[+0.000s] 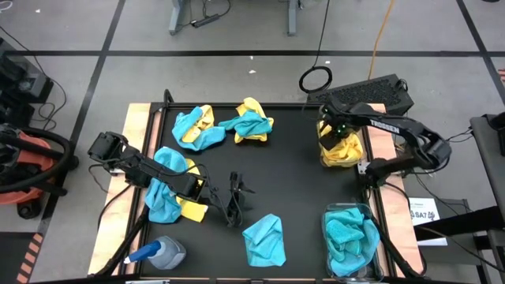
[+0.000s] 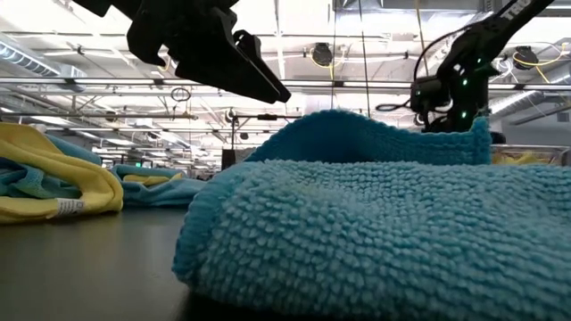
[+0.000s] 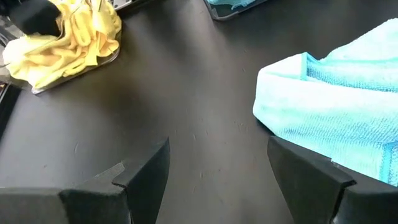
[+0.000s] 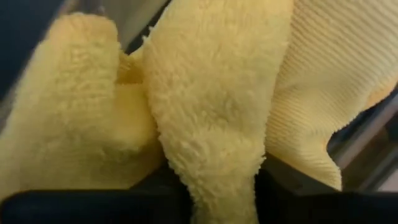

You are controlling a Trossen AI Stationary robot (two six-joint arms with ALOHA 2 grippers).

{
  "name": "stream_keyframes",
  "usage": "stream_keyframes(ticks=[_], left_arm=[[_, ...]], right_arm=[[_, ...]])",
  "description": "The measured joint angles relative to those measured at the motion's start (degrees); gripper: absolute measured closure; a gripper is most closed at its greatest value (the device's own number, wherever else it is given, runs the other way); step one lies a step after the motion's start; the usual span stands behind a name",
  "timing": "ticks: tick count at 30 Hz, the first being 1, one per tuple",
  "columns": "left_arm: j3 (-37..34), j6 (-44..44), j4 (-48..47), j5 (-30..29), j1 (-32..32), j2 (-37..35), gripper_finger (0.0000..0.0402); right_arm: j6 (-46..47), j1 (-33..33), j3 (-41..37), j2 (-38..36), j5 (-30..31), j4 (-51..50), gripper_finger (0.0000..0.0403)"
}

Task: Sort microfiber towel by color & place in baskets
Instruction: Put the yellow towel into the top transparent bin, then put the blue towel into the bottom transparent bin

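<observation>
Yellow towels (image 1: 344, 150) fill the clear basket (image 1: 361, 167) at the table's far right, and my right gripper (image 1: 338, 136) stands over it, pointing down, with a yellow towel fold (image 4: 211, 124) between its fingers. The near-right basket (image 1: 377, 251) holds teal towels (image 1: 349, 237). A teal towel (image 1: 264, 239) lies flat near the front edge. Mixed teal and yellow piles lie at the far left (image 1: 197, 126), the far middle (image 1: 251, 122) and the left (image 1: 170, 189). My left gripper (image 1: 234, 199) hovers open above bare table, beside the teal towel (image 3: 336, 118). My right gripper has a thick fold of a yellow towel (image 4: 219, 180) between its two fingers, filling the gap between them. The fingers come from above, pointing down into the basket. The rest of the towel spreads over the other yellow towels below.
A blue-capped spray bottle (image 1: 162, 252) lies at the near left corner. A black keyboard-like box (image 1: 371, 93) and a cable ring (image 1: 316, 79) sit beyond the far edge. Bare black table (image 1: 296, 181) lies in the middle.
</observation>
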Motion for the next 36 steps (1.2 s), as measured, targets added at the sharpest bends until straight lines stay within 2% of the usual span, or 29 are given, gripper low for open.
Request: stream_keyframes(ticks=[7, 13, 16, 23, 26, 33, 36], left_arm=[[0.0, 0.0, -0.1, 0.0, 0.0, 0.0, 0.0126], [0.0, 0.0, 0.3, 0.3, 0.1, 0.0, 0.0126], [0.0, 0.0, 1.1, 3.0, 0.1, 0.0, 0.0126], [0.0, -0.5, 5.0, 15.3, 0.0, 0.0, 0.0126], [0.0, -0.5, 6.6, 19.4, -0.3, 0.0, 0.0126], [0.0, -0.5, 8.0, 21.1, -1.9, 0.0, 0.0126], [0.0, -0.4, 8.1, 21.5, -2.7, 0.0, 0.0126]], right_arm=[[1.4, 0.0, 2.7, -6.7, -6.5, -4.1, 0.0196], [1.6, 0.0, 4.5, -12.3, -8.6, -5.9, 0.0156], [1.5, 0.0, 5.2, -15.0, -10.3, -6.1, 0.0149], [2.8, 0.0, 6.5, -21.1, -11.5, -6.9, 0.0147], [3.1, 0.1, 7.4, -23.6, -15.0, -6.6, 0.0147], [3.8, 3.7, 8.1, -29.0, -23.1, -4.1, 0.0147], [4.5, 6.1, 8.1, -30.9, -24.4, -2.3, 0.0147]])
